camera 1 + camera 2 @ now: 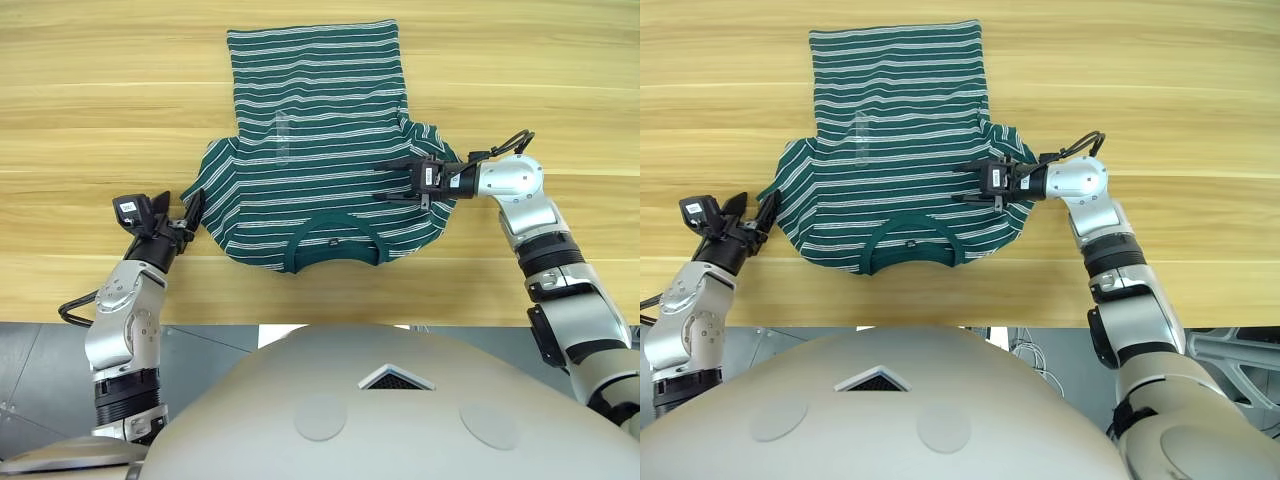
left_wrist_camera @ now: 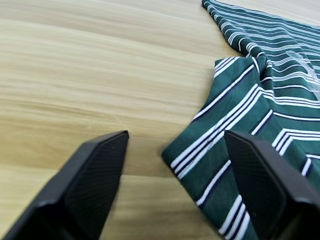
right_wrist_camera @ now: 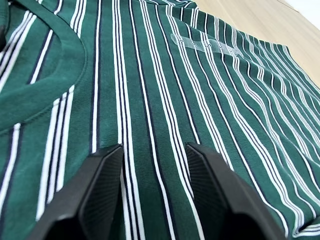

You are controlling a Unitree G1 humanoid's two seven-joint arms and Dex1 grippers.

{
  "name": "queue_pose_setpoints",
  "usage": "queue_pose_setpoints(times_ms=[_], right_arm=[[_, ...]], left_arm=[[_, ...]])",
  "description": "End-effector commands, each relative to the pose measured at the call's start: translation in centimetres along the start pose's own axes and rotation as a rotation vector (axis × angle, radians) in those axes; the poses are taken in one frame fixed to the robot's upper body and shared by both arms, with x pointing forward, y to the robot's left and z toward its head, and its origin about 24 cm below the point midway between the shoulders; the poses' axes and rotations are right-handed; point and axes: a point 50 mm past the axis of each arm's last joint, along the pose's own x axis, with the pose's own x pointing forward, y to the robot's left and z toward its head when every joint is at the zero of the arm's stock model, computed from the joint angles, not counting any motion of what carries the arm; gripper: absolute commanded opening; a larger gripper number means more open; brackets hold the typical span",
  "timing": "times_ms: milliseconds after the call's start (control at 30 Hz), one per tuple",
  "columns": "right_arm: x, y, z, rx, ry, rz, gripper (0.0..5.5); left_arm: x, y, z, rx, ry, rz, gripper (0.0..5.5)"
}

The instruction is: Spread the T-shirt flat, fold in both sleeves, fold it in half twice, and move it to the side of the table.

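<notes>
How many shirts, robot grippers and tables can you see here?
T-shirt: 1
Grippers: 2, the left gripper and the right gripper
Table: 1
Total: 4

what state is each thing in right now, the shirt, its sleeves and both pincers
T-shirt: spread on the table, collar toward the robot, not folded in half.
left-side sleeve: sticking out, not folded in.
right-side sleeve: bunched at the shirt's edge, seemingly partly turned in.
left pincer: open, at the left-side sleeve's edge.
right pincer: open, over the shirt's right side.
</notes>
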Motion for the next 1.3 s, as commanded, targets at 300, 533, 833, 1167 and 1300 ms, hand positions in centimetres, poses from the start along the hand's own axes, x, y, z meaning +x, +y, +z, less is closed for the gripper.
queue_pose_setpoints(times_ms=[300,533,833,1167,1300], right_arm=[[-0.3,-0.4,0.4,-0.024,0.01,-0.024,2.33],[-0.2,-0.5,0.6,-0.028,0.004,-0.026,2.33],[0.0,-0.7,0.9,-0.033,-0.008,-0.033,2.33],[0.1,-0.8,0.8,-0.027,-0.006,-0.03,2.33],[0.0,-0.7,0.8,-0.025,-0.007,-0.029,2.33]], left_arm=[[-0.2,-0.3,-2.2,-0.041,0.104,-0.002,1.52],[0.2,-0.5,-2.1,-0.054,0.089,-0.022,0.33],[0.0,-0.8,-1.0,-0.008,0.017,-0.027,0.05],[-1.4,-3.5,3.8,0.221,-0.294,-0.06,0.05],[-1.2,-4.4,3.4,0.247,-0.289,-0.098,0.05]])
